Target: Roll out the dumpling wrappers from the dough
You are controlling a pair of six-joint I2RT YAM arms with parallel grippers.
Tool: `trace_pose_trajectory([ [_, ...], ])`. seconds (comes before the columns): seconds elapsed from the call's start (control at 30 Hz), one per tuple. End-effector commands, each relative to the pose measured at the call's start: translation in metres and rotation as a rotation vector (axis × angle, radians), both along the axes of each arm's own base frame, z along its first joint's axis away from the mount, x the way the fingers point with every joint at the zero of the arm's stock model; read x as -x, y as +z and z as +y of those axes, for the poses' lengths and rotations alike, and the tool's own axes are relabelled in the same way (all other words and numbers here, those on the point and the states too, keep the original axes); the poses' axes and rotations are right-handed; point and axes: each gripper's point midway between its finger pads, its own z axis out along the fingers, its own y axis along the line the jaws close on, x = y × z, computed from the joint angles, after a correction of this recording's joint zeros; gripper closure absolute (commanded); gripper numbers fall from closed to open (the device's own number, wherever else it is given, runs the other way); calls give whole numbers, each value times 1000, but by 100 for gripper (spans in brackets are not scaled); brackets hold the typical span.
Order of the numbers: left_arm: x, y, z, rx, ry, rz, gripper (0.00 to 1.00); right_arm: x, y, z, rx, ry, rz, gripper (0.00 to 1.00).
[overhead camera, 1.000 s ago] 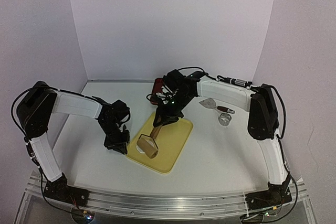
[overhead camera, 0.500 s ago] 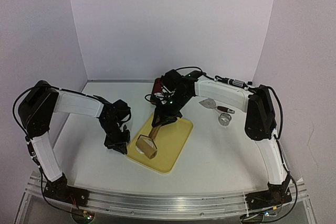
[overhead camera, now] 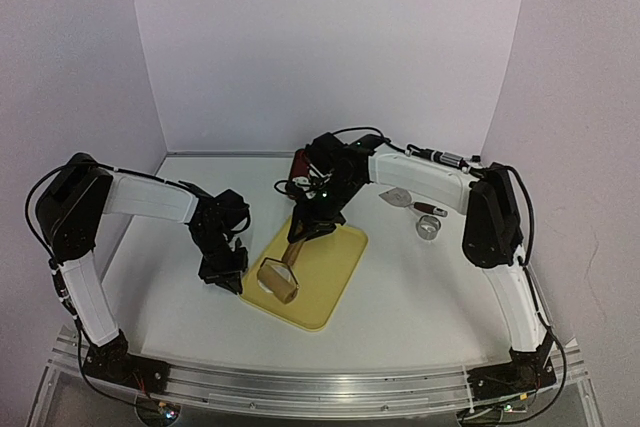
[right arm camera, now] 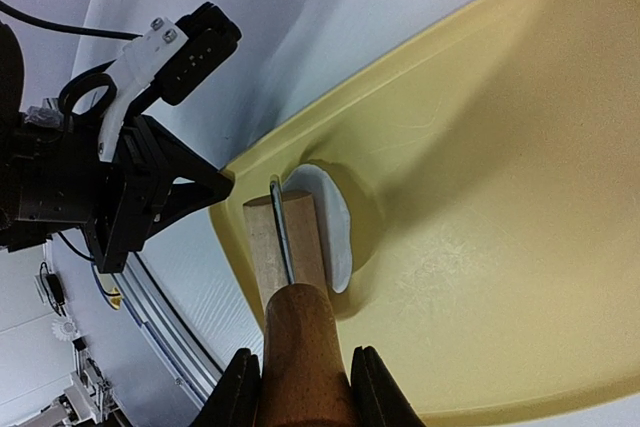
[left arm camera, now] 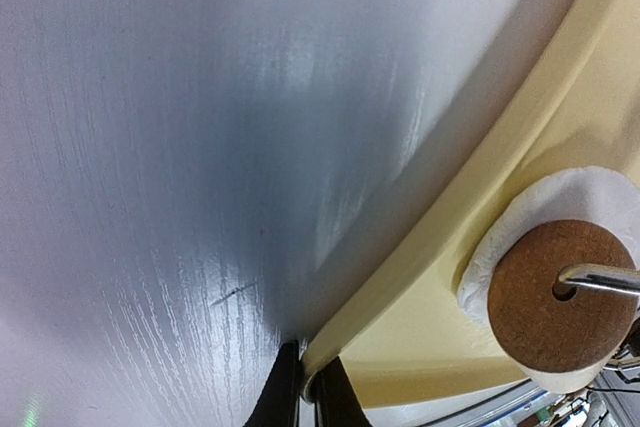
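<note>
White table [overhead camera: 420, 287]: left gripper [left arm camera: 305, 387] low, pinching yellow board [left arm camera: 440, 212] rim; right gripper [right arm camera: 300, 387] (arm outstretched) clamps roller [right arm camera: 300, 237] on dough [right arm camera: 338, 227].

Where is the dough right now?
In the right wrist view, the dough lies flat under the roller, at the board's near-left corner, close to the edge the left pincer pinches.

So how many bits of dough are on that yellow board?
1. A flattened white dough patch lies under the roller at the near left corner of the board. The roller covers part of it, so a smaller scrap could be hidden underneath.
</note>
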Motion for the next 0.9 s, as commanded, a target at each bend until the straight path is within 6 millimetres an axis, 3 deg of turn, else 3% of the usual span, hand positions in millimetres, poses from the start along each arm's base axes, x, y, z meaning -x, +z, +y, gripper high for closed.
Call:
trace_pose_trajectory([
  [0.0,-24,-9,-6,-10,39,-78,100,50,-123,-46,403,83,95,100],
  [0.87,-28,-7,-7,-8,43,-92,100,61,-134,-40,424,115,126,100],
])
